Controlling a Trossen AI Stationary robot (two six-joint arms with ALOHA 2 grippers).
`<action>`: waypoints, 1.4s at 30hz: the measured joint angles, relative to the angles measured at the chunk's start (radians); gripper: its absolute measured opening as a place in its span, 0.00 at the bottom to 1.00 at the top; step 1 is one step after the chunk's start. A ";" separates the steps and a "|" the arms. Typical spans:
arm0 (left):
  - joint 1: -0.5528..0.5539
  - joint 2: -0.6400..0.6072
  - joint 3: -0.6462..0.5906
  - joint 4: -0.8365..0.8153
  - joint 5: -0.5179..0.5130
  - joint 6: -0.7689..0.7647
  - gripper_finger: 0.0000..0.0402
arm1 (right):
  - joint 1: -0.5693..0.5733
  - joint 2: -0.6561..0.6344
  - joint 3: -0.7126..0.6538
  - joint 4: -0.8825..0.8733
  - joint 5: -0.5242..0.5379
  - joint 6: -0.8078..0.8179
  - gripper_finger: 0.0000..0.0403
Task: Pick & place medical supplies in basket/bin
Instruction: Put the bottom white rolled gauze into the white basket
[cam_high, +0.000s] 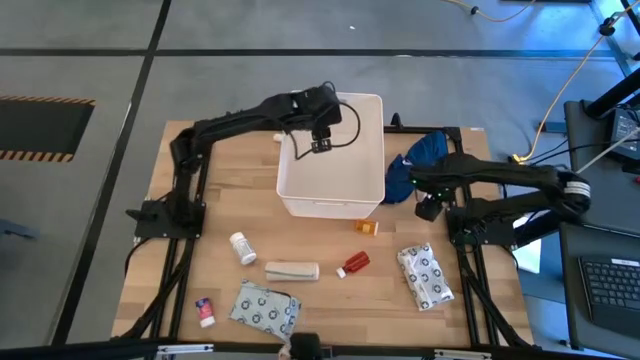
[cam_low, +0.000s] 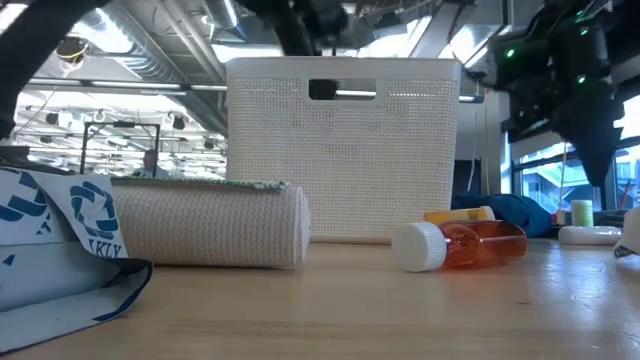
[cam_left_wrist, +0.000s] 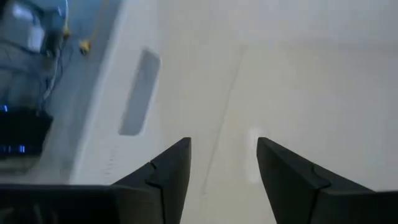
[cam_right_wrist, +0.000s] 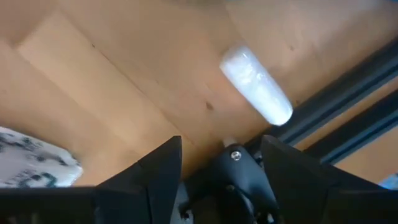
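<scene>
- The left gripper (cam_high: 321, 145) is held above the open white tub (cam_high: 368, 112); in the left wrist view its fingers (cam_left_wrist: 168, 171) are spread apart with nothing between them, only the tub's pale inner wall and handle slot (cam_left_wrist: 138, 93) being seen beyond.
- The right gripper (cam_high: 429, 208) is kept low just beside the tub's right side, near the dark blue cloth bundle (cam_high: 425, 152); its fingers (cam_right_wrist: 163, 165) are parted and empty over the wooden table (cam_high: 225, 200).
- The supplies are left on the table in front of the tub: a white pill bottle (cam_high: 243, 248), a beige bandage roll (cam_high: 292, 270), a red vial (cam_high: 353, 264), an orange vial (cam_high: 367, 228), two dotted packets (cam_high: 265, 306) (cam_high: 425, 275) and a small tube (cam_high: 205, 311).
</scene>
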 joint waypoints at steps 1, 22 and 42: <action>-0.011 -0.025 0.000 0.004 0.009 0.000 0.44 | -0.007 0.026 0.000 0.011 0.000 -0.028 0.55; -0.118 -0.192 0.000 0.008 0.035 -0.088 0.43 | -0.142 0.365 0.000 0.048 0.074 -0.097 0.55; -0.118 -0.191 0.000 0.009 0.036 -0.089 0.43 | -0.185 0.379 0.111 0.099 0.158 -0.371 0.55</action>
